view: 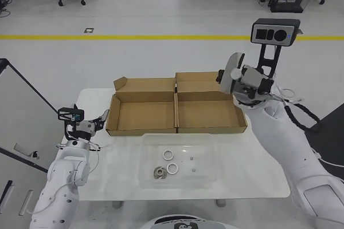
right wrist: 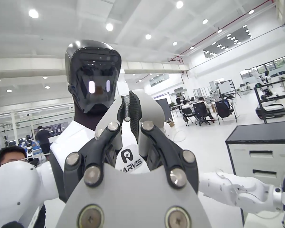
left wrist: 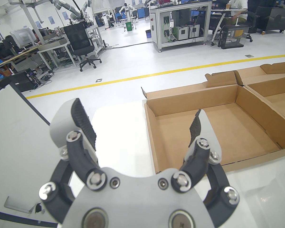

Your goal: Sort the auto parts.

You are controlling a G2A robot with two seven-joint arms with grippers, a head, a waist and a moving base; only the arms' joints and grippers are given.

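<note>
A clear tray (view: 203,177) at the table's front holds two white rings (view: 168,154), a metal ring (view: 159,172) and two small bits (view: 194,169). My right gripper (view: 225,75) hangs raised over the far edge of the right cardboard box (view: 209,114), turned back toward the robot. It is shut on a small threaded metal bolt (right wrist: 126,110) held between its pads. My left gripper (left wrist: 140,119) stands open and empty above the table's left side, beside the near left corner of the left cardboard box (left wrist: 228,129).
Both cardboard boxes (view: 143,113) lie side by side at the back of the white table (view: 258,172), lids folded back, with nothing inside. A grey cabinet (view: 11,109) stands left of the table.
</note>
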